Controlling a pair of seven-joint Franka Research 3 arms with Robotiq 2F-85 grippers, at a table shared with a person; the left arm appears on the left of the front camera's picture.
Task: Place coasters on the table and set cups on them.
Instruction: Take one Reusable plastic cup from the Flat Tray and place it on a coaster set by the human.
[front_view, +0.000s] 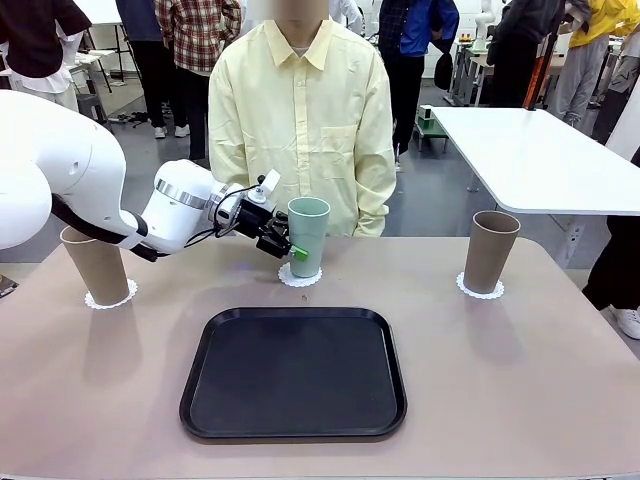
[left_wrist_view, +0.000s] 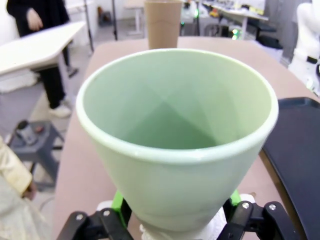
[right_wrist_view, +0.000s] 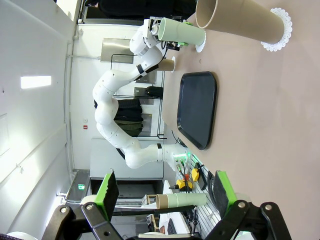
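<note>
The mint-green cup (front_view: 307, 235) stands upright on the middle coaster (front_view: 300, 277) at the far side of the table (front_view: 520, 380). My left gripper (front_view: 290, 250) reaches in from the left, its green pads (left_wrist_view: 118, 202) open around the cup's (left_wrist_view: 175, 150) lower part. One brown cup (front_view: 97, 265) sits on a coaster (front_view: 110, 297) at the far left, partly behind my left arm. Another brown cup (front_view: 490, 250) sits on a coaster (front_view: 481, 290) at the far right. My right gripper (right_wrist_view: 165, 200) is open with nothing between its fingers, well back from that brown cup (right_wrist_view: 240, 22).
A black tray (front_view: 293, 372) with nothing in it lies at the middle of the table, nearer my side. A person in a pale yellow shirt (front_view: 300, 130) stands at the far edge, just behind the mint-green cup. A white table (front_view: 540, 150) is at the back right.
</note>
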